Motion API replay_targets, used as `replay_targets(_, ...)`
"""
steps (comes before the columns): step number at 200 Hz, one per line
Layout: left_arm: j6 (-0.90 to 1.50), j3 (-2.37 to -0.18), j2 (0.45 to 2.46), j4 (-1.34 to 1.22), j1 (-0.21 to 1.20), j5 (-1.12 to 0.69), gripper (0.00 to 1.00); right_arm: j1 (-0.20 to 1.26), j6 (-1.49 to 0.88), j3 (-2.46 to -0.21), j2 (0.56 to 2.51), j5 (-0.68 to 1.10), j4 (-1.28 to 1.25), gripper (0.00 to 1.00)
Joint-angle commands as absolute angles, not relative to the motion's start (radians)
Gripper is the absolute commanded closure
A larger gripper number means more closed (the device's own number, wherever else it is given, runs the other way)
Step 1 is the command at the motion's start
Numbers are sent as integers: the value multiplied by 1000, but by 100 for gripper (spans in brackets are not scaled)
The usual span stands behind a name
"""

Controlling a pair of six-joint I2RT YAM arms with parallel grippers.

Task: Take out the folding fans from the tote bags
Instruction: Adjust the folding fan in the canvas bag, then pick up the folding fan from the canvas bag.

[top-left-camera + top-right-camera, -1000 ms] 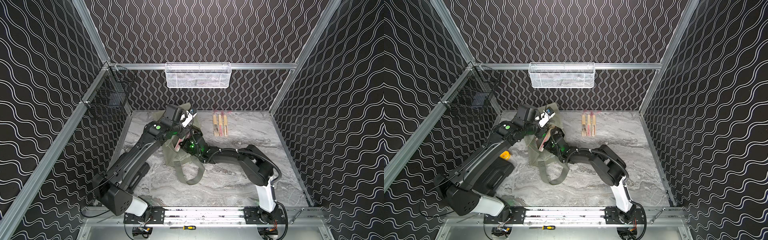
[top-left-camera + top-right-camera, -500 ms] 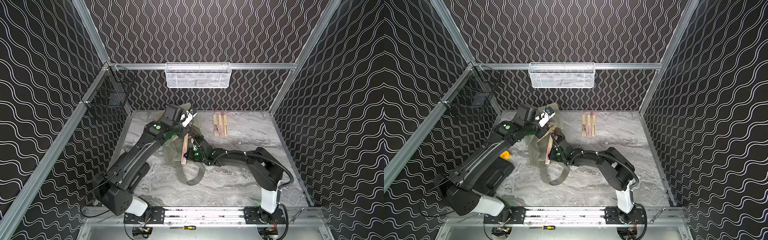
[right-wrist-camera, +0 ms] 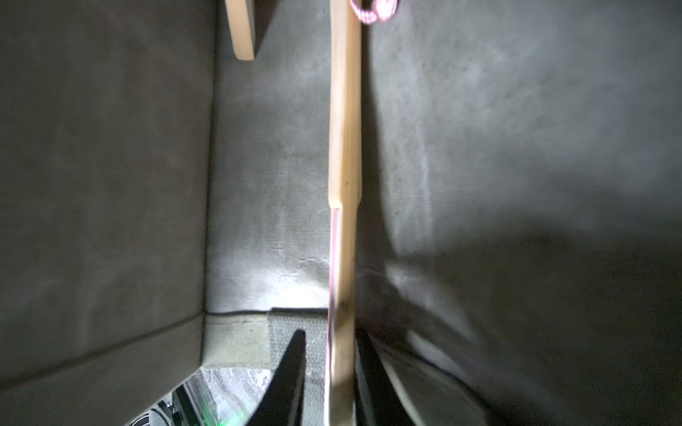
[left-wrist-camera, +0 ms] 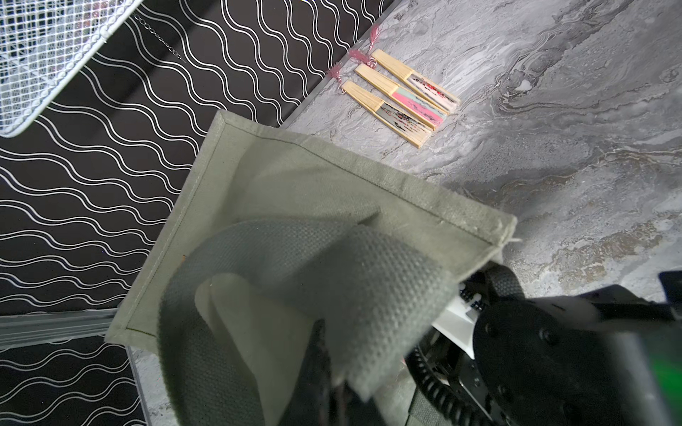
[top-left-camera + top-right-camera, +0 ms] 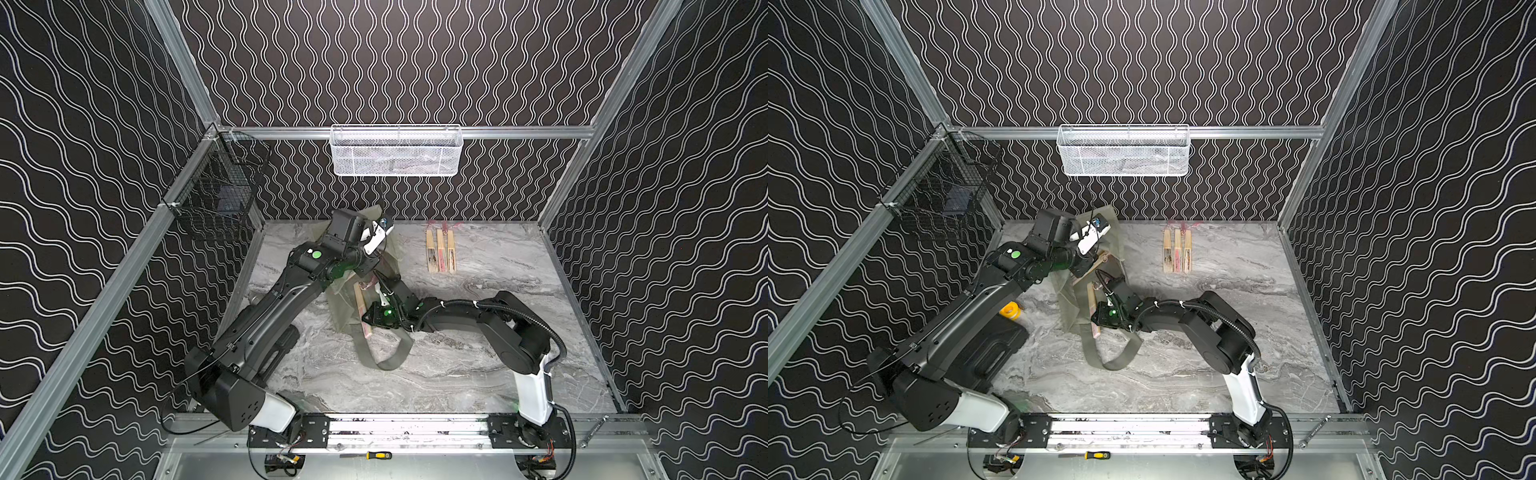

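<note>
My left fingers [image 5: 376,243] are closed and, as far as the blurred wrist view lets me judge, pinch the fabric of the grey-green tote bag [image 4: 313,184], holding the upper side of its mouth up off the marbled desk [image 5: 478,365]. My right fingers [image 3: 291,369] sit at the bag's mouth, parted a little, with a closed folding fan [image 3: 343,147] standing between them. A sliver of daylight shows between it and one finger, so this is no firm grip. The fan lies lengthwise through the mouth, with its pink tassel deep inside and its other end poking out towards the long strap handle [image 5: 384,357]. A second fan [image 3: 241,29] rests further in against the bag wall. Three more fans [image 5: 439,251] lie side by side on the desk near the back wall, well apart from the bag, below the white mesh basket [image 5: 397,151].
</note>
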State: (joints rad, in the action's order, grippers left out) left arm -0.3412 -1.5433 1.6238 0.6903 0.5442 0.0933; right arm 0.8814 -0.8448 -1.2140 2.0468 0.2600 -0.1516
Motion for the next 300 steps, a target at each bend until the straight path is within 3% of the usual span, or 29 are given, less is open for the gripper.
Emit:
replay_targets(1,-341,-1542,1625,650,544,95,100,883,-845,-1227,2061,277,-181,72)
replay_targets(40,-341,-1543,1624,651,544,96,100,889,-842,-1236,2083,304,-195,71)
replay_targets(90,-342,-1541,1624,650,545,97,100,899,-808,-1240,2095,301,-189,84)
replay_targets(178,-343,-1539,1621,648,547,104,100,905,-774,-1109,1904,337,-174,90)
replay_targets(300,-342,-1542,1628,651,547,101,100,942,-583,-757,1338,309,98,92)
